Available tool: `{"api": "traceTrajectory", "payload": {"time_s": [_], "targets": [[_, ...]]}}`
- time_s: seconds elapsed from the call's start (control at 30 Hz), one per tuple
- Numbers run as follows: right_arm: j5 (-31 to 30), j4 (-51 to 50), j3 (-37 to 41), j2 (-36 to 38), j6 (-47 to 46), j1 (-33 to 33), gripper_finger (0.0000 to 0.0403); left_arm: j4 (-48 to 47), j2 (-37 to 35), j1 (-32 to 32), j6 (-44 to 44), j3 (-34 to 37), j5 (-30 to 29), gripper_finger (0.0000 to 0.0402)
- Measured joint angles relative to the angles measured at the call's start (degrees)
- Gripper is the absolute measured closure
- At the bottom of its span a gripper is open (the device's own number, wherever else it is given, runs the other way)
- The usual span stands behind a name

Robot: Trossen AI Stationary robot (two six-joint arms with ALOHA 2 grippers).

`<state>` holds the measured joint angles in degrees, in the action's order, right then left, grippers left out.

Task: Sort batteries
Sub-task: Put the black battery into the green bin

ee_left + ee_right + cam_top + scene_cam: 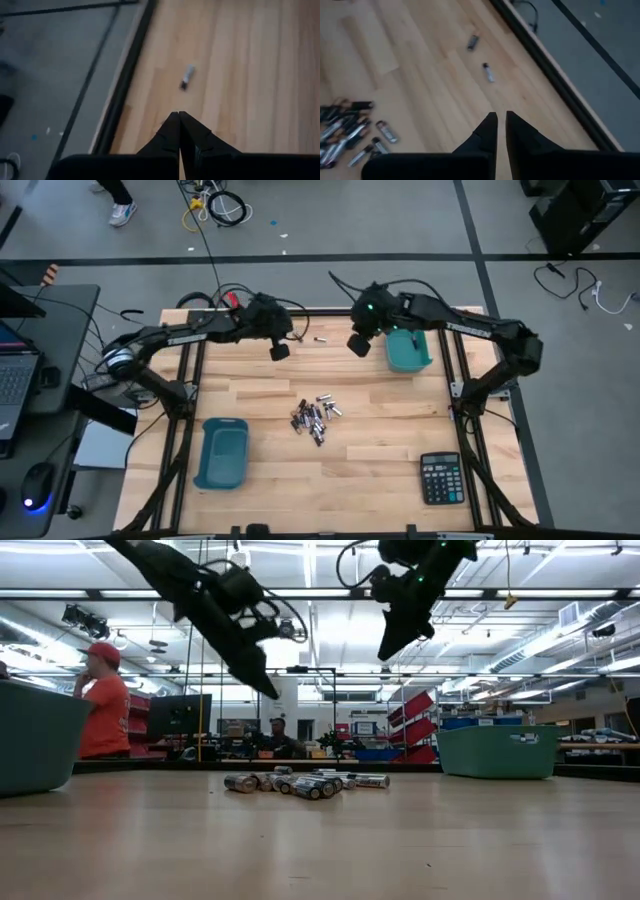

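Calculator (441, 478): we saw it near the table's (380, 465) front right corner, well apart from everything else.

Left bin (222, 452): a teal bin sat toward the front left of the table, its inside too hard for us to read.

Batteries (316, 418): most of the cells lay in a loose heap around the middle of the table, touching or overlapping one another. The low view showed them lying on their sides.

Stray cells: we counted one or two small batteries (488, 72) lying alone near the table's back edge, well apart from the heap. One (187, 77) showed ahead of the left arm's fingers, close to the edge rail.

Right bin (407, 352): a second teal bin stood toward the back right, just beside the right arm's wrist.

Left gripper (279, 352): it hung in the air over the back of the table, left of centre, its fingers pressed together with nothing between them.

Right gripper (358, 345): it hung over the back of the table, right of centre, its fingers nearly together with a thin gap and nothing held.

Step in hand: we judged neither arm was carrying a cell, so this looked like a pause between picks, with nearly all the sorting still to do.

Next move: we judged an arm would need to spread its fingers, come down over a single cell, perhaps a stray one by the back edge, and line up across its short body before closing.
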<state>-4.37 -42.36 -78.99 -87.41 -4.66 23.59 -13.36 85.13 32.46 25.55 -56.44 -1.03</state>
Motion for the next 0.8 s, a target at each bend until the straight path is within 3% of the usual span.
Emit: {"api": "traceTrajectory", "payload": {"time_s": [0.2, 0.47, 0.7, 0.8], "targets": [[0.2, 1.5, 4.9, 2.2, -4.5, -1.0, 0.0378, -4.9, 8.4, 1.3, 2.6, -6.6, 3.7, 0.0401], [0.1, 1.6, 5.6, 2.4, -1.3, -1.1, 0.0377, -18.6, 19.4, 3.2, 11.2, -18.9, 3.9, 0.0401], [0.1, 1.6, 5.6, 2.4, -1.7, -1.1, 0.0376, -18.8, 25.5, 5.7, 11.4, -23.3, 3.9, 0.0401], [0.1, 1.6, 5.6, 2.4, -1.7, -1.1, 0.0375, -17.1, 26.8, 6.2, 7.3, -23.6, 4.2, 0.0401]]}}
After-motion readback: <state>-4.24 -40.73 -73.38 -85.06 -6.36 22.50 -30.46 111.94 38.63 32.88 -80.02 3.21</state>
